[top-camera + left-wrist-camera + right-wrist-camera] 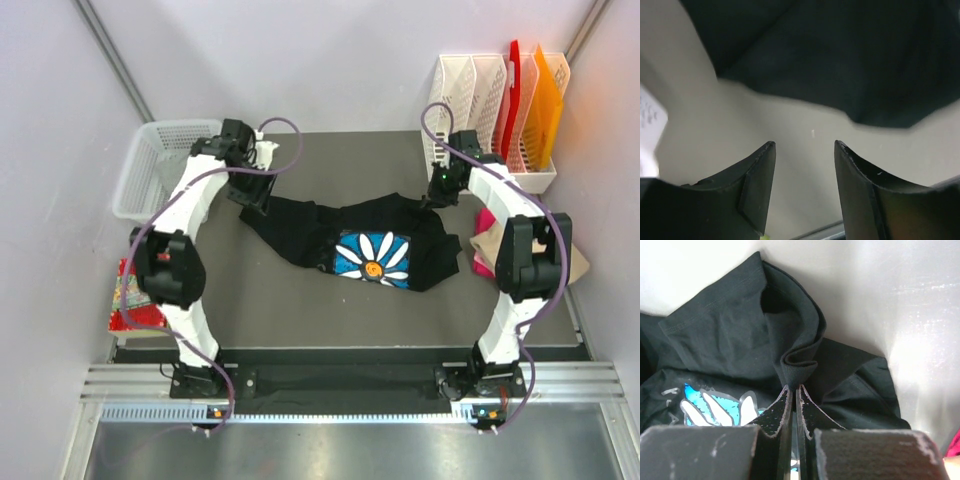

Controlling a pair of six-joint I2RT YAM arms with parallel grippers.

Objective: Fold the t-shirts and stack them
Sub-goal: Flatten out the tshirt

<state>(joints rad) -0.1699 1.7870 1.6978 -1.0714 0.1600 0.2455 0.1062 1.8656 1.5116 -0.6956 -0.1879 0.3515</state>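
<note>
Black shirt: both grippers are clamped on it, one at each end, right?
Not quite. Only the right gripper is clamped on the black shirt, pinching a fold at its end. The left gripper is at the other end but open, jaws apart with nothing between them and the shirt lying beyond. The left wrist view shows this.

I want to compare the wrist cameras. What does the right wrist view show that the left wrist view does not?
Only right wrist: the right gripper shut on a fold of the black t-shirt, and the daisy print. Only left wrist: the left gripper open above the table, holding nothing. Both: black t-shirt cloth and the table surface.
</note>
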